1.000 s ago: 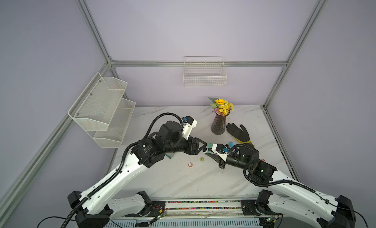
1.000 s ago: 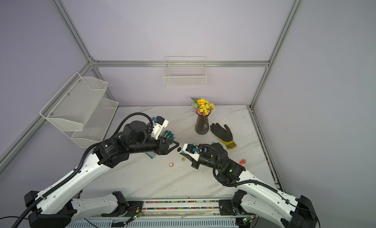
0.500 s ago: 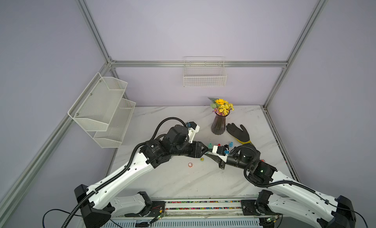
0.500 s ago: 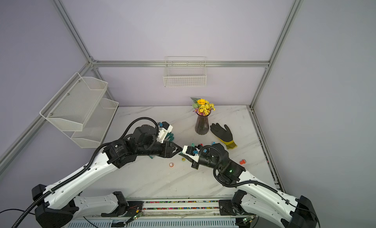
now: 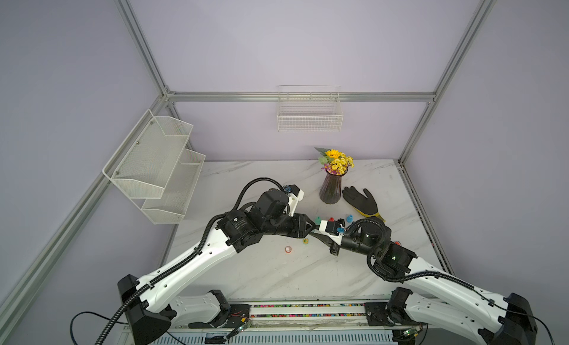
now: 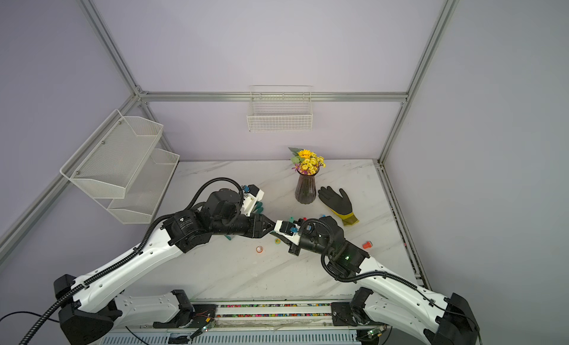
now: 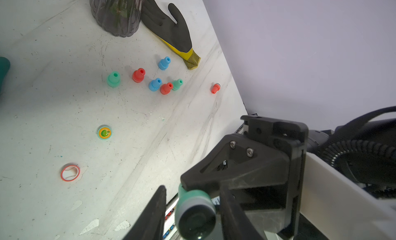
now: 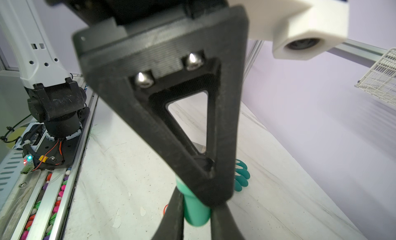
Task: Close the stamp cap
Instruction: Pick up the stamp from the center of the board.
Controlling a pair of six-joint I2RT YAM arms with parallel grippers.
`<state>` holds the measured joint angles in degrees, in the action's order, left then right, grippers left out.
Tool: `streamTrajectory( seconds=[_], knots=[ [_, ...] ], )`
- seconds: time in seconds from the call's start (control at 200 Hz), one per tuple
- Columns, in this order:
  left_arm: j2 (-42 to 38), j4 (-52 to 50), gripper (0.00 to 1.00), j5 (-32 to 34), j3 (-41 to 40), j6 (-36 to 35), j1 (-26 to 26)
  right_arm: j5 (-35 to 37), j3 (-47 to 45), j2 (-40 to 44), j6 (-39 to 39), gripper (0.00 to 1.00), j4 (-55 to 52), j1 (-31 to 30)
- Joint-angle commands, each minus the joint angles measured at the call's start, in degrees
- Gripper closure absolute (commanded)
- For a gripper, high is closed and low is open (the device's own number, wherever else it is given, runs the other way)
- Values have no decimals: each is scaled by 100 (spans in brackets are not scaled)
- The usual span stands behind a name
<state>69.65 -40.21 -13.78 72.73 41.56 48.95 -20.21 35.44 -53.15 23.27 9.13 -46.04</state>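
Meeting tip to tip above the marble table (image 5: 308, 275), the left claw (image 5: 311, 228) and right claw (image 8: 196, 206) crowd together so closely that in both top views the spot between them is buried under black housings. Nothing held there can be made out.

The wrist views fill some of that in. The right claw is clamped on a teal stamp (image 7: 194, 209), with a finger pressed to each side of the barrel. In the right wrist view the left claw's blurred triangular finger (image 8: 139, 112) covers the stamp's end nearest that claw.

In the left wrist view the stamp's dark round end, with a pale band behind it, sits between the left claw's fingers. Those fingers are set narrow. A sliver of background shows between one finger and the stamp, so that side is not touching. The other side is too tight and soft to judge. Whether the dark end is a cap or the bare face, I cannot tell.

Below the claws on the table lie a green apple disc (image 7: 104, 132) and a red-ringed disc (image 7: 70, 172). Beyond the left claw's tips stands a cluster of small stamps (image 7: 155, 84), with a black glove (image 7: 169, 29) farther on. A teal object (image 7: 3, 67) is cut off at the frame edge.
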Motion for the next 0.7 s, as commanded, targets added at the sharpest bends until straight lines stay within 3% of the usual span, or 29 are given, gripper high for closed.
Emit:
streamTrajectory(
  seconds=[0.0, 0.14, 0.33, 0.575, 0.695],
  knots=[
    [-4, 113, 62, -55, 135, 52, 49, 59, 102, 48, 152, 99, 195, -29],
    [20, 59, 66, -59, 178, 41, 45, 76, 100, 38, 165, 99, 171, -37],
    [35, 13, 64, -47, 207, 19, 47, 159, 120, 51, 167, 99, 169, -35],
    [14, -4, 72, 22, 246, -11, 51, 140, 172, 57, 210, 99, 64, -31],
    [-62, 19, 74, 125, 336, -68, 45, 106, 196, 168, 155, 91, 110, -34]
  ],
)
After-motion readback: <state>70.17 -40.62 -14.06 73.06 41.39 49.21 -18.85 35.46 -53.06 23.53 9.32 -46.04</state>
